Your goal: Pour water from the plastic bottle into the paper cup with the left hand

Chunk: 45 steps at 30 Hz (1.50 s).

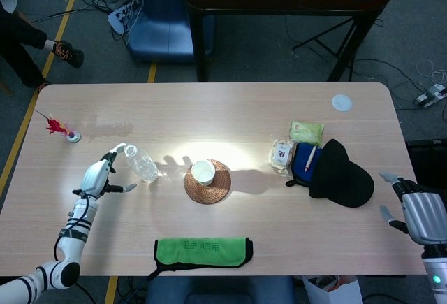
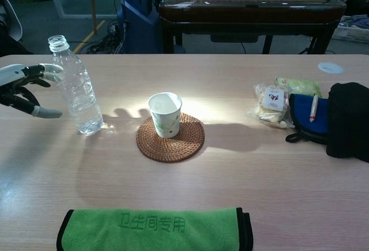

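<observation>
A clear plastic bottle (image 2: 76,89) (image 1: 140,163) stands upright and uncapped on the table, left of the white paper cup (image 2: 165,114) (image 1: 203,172). The cup sits on a round woven coaster (image 2: 171,139). My left hand (image 2: 23,87) (image 1: 98,177) hovers just left of the bottle with its fingers spread, the fingertips close to the bottle's side but holding nothing. My right hand (image 1: 419,214) hovers open near the table's right front corner, far from both objects; the chest view does not show it.
A green cloth (image 2: 154,229) lies at the front edge. A black cap (image 1: 342,172), blue pouch (image 2: 308,116) with a pen, and snack packets (image 2: 272,104) crowd the right side. A flat white disc (image 1: 341,102) lies far right. A small red feathered toy (image 1: 59,128) sits far left.
</observation>
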Tool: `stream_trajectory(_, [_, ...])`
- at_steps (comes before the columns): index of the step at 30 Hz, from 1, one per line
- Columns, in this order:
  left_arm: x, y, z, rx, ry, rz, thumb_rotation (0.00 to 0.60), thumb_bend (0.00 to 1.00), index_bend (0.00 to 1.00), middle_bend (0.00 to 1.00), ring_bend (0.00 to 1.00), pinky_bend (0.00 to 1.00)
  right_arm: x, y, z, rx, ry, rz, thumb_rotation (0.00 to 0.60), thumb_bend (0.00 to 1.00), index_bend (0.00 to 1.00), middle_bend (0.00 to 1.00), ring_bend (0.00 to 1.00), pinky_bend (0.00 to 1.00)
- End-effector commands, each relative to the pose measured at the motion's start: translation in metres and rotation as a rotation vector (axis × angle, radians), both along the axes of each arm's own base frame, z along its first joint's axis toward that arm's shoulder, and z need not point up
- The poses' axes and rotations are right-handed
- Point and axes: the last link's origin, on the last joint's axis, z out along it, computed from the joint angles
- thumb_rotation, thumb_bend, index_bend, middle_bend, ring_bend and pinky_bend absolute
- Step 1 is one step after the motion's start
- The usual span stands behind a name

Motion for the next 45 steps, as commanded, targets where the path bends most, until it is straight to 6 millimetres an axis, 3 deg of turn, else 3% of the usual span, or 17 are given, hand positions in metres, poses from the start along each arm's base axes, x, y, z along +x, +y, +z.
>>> stream_trajectory(1, [0.003, 0.004, -0.003, -0.001, -0.017, 0.005, 0.600, 0.06, 0.01, 0.11, 0.10, 0.31, 0.000, 0.000, 0.001, -0.001, -0.001, 0.000, 0.600, 0.30, 0.22, 0.29, 0.33, 0.47])
stream_trajectory(16, [0.016, 0.022, -0.019, 0.002, -0.114, 0.041, 0.600, 0.06, 0.01, 0.10, 0.10, 0.31, 0.000, 0.001, 0.004, -0.008, -0.007, -0.002, 0.600, 0.30, 0.22, 0.29, 0.33, 0.47])
stream_trajectory(40, [0.032, 0.026, -0.048, -0.029, -0.230, 0.063, 0.600, 0.06, 0.02, 0.10, 0.10, 0.31, 0.000, 0.002, 0.008, -0.015, -0.016, 0.004, 0.600, 0.30, 0.22, 0.29, 0.33, 0.47])
stream_trajectory(45, [0.033, 0.027, -0.051, -0.028, -0.274, 0.088, 0.600, 0.06, 0.06, 0.11, 0.10, 0.31, 0.001, 0.002, 0.009, -0.018, -0.018, 0.004, 0.600, 0.30, 0.22, 0.29, 0.33, 0.47])
